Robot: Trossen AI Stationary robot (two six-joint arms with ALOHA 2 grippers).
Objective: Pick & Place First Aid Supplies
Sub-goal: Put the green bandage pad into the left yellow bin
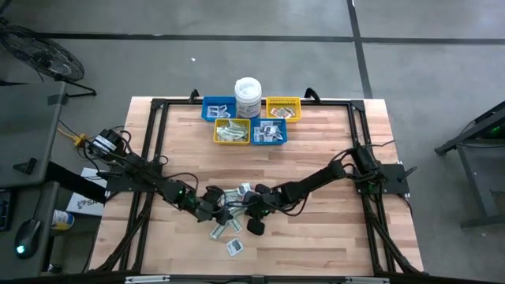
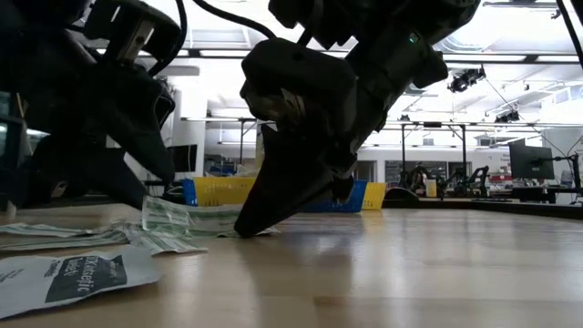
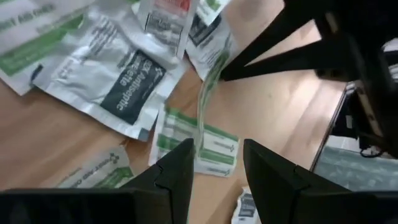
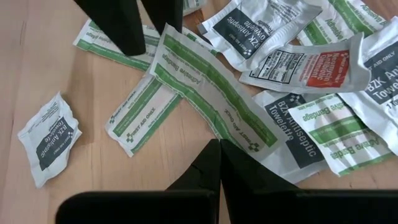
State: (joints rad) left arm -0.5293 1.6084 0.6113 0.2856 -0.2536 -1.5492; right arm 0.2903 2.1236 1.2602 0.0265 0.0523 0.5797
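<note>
Readable print, right wrist view mostly:
- small white packet [image 4: 48,138] off by itself: "BZK Antiseptic Towelette"
- green-striped strip [image 4: 144,114]: "FIRST AID ONLY"
- long strip [image 4: 208,93] lying across it: "Adhesive Bandage"
- packet with red block [image 4: 309,65]: "Neomycin Antibiotic Ointment", rest too small
- left wrist view, dark-label packet [image 3: 118,81]: "Antiseptic"
- low view print too blurry to read

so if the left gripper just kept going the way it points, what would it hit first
Probably the green-and-white bandage strip lying just past the left gripper, whose fingers are open; depth is hard to judge.
</note>
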